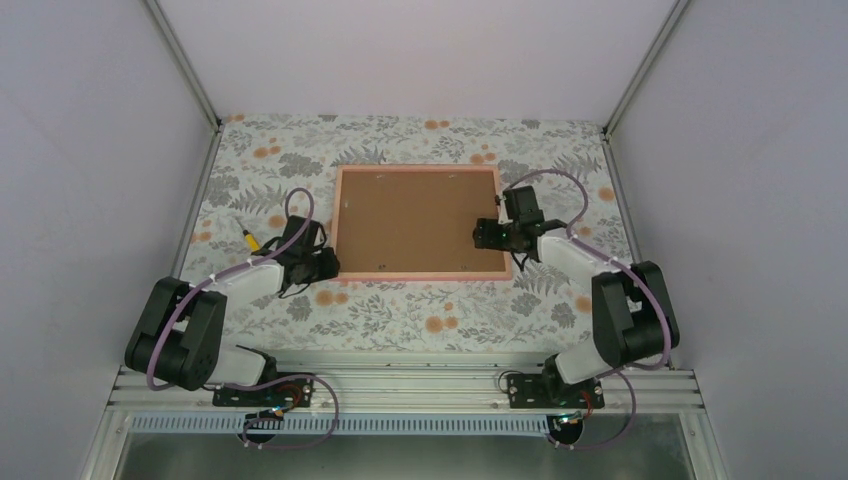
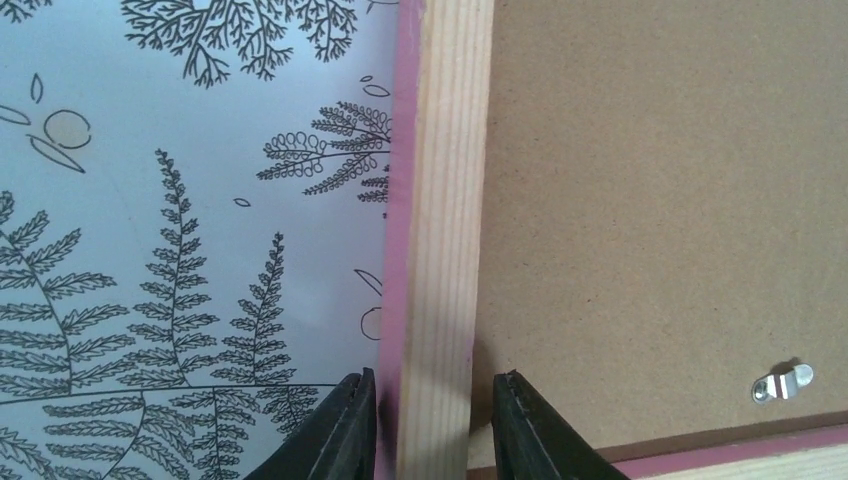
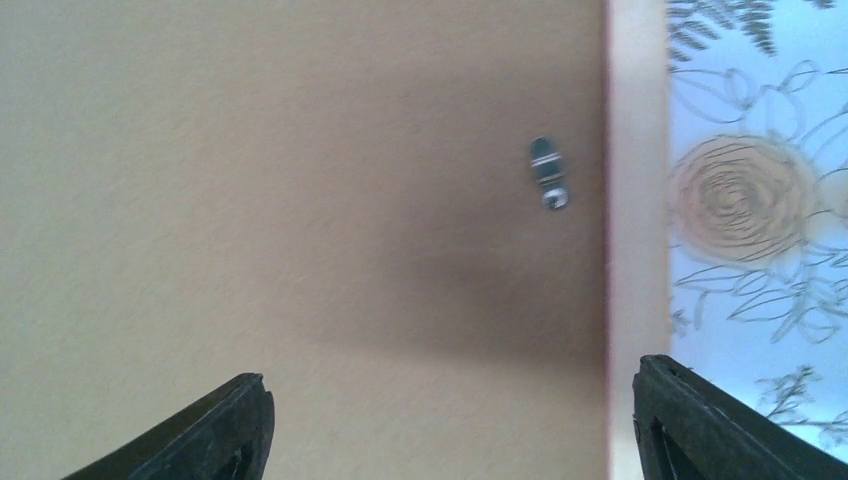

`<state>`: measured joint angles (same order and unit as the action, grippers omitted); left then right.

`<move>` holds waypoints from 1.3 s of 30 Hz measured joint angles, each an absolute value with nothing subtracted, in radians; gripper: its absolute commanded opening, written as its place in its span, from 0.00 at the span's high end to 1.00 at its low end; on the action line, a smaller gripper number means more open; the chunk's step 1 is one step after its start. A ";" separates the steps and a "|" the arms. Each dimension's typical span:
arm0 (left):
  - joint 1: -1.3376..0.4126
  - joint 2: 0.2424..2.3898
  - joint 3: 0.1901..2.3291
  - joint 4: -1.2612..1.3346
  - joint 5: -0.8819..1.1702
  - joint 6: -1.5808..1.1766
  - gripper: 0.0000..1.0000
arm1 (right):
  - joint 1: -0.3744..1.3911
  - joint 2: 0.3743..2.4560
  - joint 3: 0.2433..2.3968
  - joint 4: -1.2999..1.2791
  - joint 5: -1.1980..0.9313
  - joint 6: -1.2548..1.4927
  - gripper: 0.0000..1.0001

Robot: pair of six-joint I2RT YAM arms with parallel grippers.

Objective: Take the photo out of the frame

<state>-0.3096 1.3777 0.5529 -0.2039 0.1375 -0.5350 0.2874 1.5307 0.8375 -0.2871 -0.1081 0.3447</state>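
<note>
The frame lies face down on the flowered surface, so the photo is out of sight, presumably under the brown backing board. The left hand straddles the left rail near the near corner, its jaws narrowed with a sliver of gap on the board side (not clamped, I'd say). The right hand hovers spread wide and empty over the board, beside a metal clip.

That clip is already turned along the rail, so it doesn't hold the board. A loose hold on the left would let the frame skate. There is open cloth on every side, though the right rail sits close.
</note>
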 measured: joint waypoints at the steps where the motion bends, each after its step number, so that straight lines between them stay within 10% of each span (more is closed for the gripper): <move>1: -0.311 1.377 0.553 -0.209 0.131 -0.534 0.71 | 0.306 1.510 0.830 -0.292 -0.097 0.345 0.19; 20: -0.317 1.361 0.558 -0.246 0.093 -0.519 0.96 | 0.820 1.462 0.833 -0.312 0.118 0.255 0.18; 39: -0.323 1.259 0.576 -0.378 0.071 -0.516 0.98 | 1.205 1.696 0.866 -0.337 0.708 0.110 0.20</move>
<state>-0.3233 1.2594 0.5762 -0.3779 0.0711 -0.5159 1.2045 1.6958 0.8661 -0.3374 0.7078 0.1097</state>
